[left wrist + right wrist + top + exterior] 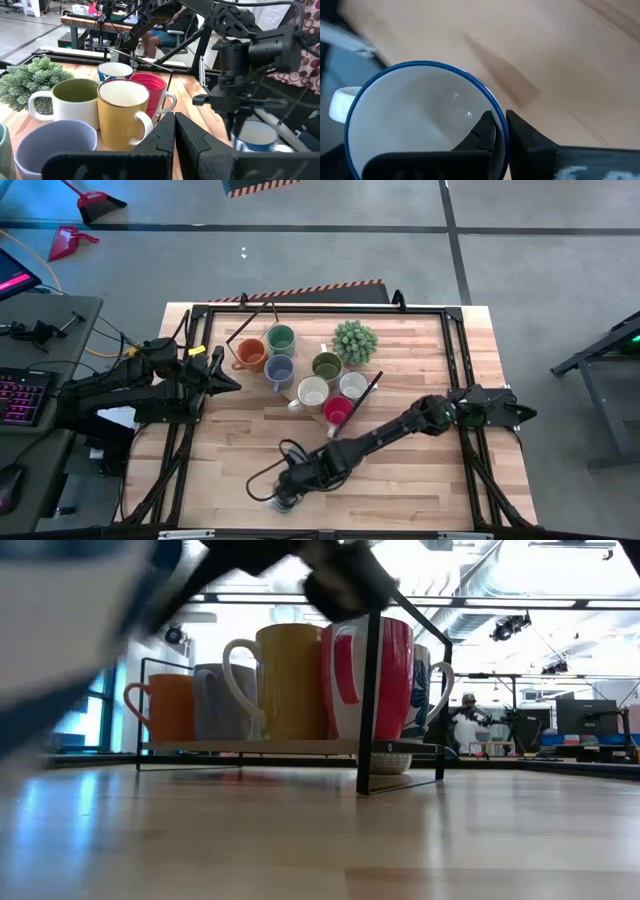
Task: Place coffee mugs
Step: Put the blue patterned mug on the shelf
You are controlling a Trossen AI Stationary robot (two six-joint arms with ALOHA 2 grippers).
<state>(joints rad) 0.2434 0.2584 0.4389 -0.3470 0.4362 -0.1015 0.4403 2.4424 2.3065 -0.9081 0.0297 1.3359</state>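
One blue-rimmed white mug is pinched at its rim by the right pincer. Lift it straight, slowly. The left pincer, clenched empty, waits by the mug rack.

A spiky green plant stands near the tabletop's far edge. A keyboard lies on a desk beside the left edge.

Seven coffee mugs clustered upright mid-table, a blue-rimmed white mug upright near the front edge.
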